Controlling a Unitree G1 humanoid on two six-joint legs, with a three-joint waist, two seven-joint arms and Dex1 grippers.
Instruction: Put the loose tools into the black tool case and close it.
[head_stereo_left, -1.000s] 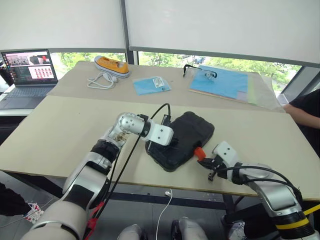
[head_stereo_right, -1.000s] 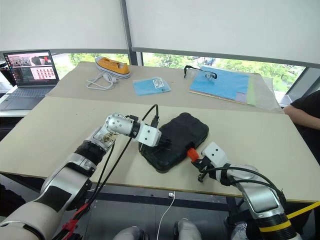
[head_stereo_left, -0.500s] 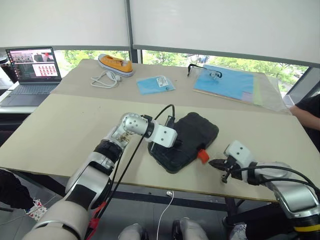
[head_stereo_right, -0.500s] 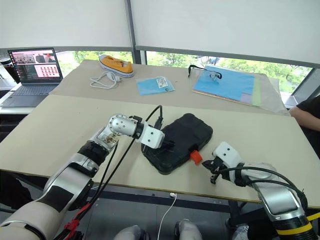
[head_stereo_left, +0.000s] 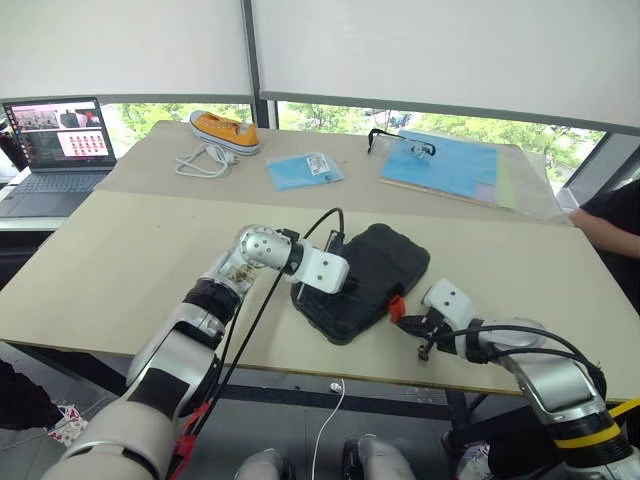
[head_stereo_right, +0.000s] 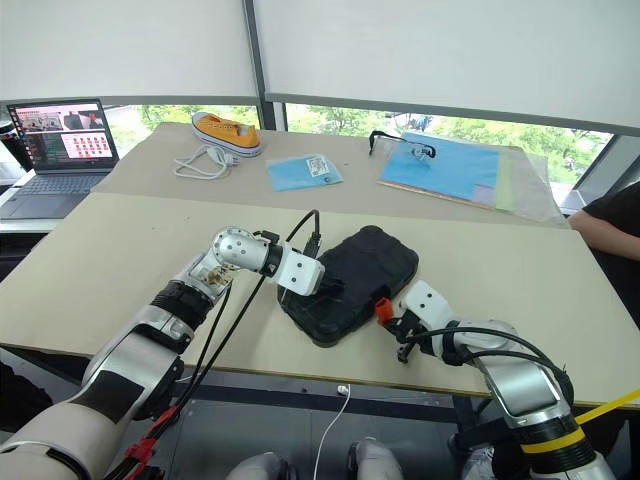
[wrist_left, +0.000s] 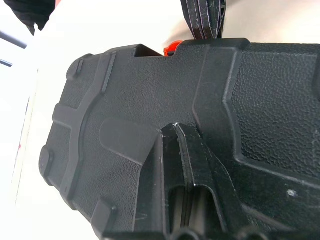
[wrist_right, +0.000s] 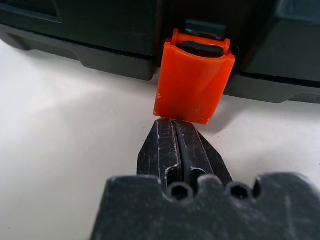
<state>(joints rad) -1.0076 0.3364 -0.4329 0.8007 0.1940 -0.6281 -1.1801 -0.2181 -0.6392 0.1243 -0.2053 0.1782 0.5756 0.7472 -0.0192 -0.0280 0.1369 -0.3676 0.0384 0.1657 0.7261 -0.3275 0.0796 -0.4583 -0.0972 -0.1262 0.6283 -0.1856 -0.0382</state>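
Flat black moulded-plastic tool case (head_stereo_left: 365, 280), lid down, lies near the front edge of the pale wooden table (head_stereo_left: 120, 260), turned at an angle. Small orange plastic latch (wrist_right: 194, 83) sticks out from the case's near edge, flap hanging loose, not pressed flat.

Right gripper (wrist_right: 176, 131): two black fingers pressed together, holding nothing. Tips sit at the lower edge of the latch flap, touching it or just short; cannot tell which. From the head view the right gripper is just beside the case's front right side.

Left gripper (wrist_left: 176, 131): fingers shut too, empty, tips resting on the textured lid, toward the case's left side.

Against half a second ago: right gripper has closed in on the latch; then there was bare table between them, now almost none. Left gripper has stayed on the lid. Case has not shifted.

Behind: grey laptop (head_stereo_left: 55, 150) at far left, orange shoe (head_stereo_left: 224, 131), blue sheets (head_stereo_left: 445, 165).
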